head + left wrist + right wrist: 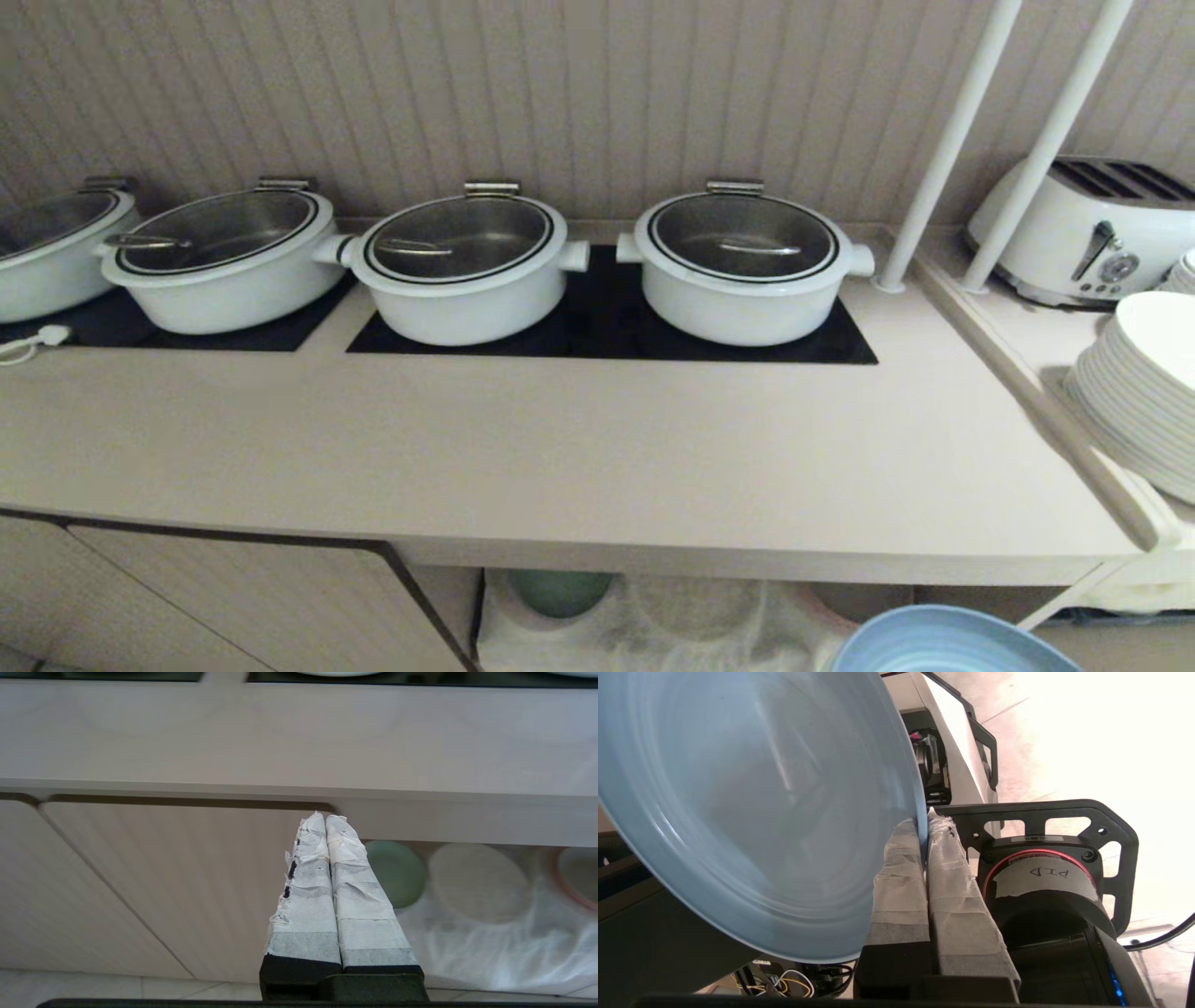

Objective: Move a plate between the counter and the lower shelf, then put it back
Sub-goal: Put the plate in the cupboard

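Below counter [579, 448], right tool [923, 826] clamped on plate [752, 812] rim (left tool [325, 821] closed, empty).

Ribbed beige wall [560, 93]; apparently pale tiled floor [117, 989].

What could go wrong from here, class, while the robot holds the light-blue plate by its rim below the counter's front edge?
1. The right end effector pinches only the thin rim of the plate; held so far off-centre, the plate could tip or slip out.
2. The plate sits just below the counter front edge, so it might knock that edge when lifted.
3. The lower shelf already holds a green plate on rumpled cloth, leaving uneven footing.
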Motion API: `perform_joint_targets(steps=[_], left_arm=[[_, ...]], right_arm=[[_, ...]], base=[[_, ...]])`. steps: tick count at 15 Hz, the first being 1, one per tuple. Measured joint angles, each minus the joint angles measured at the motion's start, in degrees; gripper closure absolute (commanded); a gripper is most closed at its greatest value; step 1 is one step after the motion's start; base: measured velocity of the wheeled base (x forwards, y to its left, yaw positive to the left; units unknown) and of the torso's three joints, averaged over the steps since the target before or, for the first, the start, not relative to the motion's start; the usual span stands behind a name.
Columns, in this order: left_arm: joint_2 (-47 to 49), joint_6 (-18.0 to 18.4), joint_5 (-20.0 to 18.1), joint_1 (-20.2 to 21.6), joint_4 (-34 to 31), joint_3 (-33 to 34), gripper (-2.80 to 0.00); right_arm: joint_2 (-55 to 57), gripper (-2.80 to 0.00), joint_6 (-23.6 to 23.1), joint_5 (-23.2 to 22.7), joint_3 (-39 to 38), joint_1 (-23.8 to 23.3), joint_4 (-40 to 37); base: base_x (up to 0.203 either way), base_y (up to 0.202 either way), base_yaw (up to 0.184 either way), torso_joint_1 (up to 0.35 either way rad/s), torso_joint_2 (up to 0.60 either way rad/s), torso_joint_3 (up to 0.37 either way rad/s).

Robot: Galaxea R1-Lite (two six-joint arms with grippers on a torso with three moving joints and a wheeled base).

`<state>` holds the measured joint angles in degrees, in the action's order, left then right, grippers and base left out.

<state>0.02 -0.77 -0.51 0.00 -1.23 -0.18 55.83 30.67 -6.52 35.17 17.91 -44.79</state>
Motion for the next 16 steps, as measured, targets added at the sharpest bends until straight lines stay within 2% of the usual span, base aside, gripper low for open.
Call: perform_joint_targets(steps=[3,12,16], left_arm=[[0.0,0.0,0.0,0.0,0.0,0.0,0.0],[0.0,0.0,0.0,0.0,0.0,0.0,0.0],[0.0,0.0,0.0,0.0,0.0,0.0,0.0]], right_arm=[[-0.1,0.0,0.0,0.0,0.0,0.0,0.0],[-1.1,0.0,-0.2,0.2,0.7,0.0,-0.3],[-3.1,0.0,-0.3,0.3,1.7,0.0,-3.7]], base=[[0.0,-0.123,0.0,0.003,0.0,0.0],[0.0,0.0,0.0,0.0,0.0,0.0],[0.0,0.0,0.0,0.0,0.0,0.0]])
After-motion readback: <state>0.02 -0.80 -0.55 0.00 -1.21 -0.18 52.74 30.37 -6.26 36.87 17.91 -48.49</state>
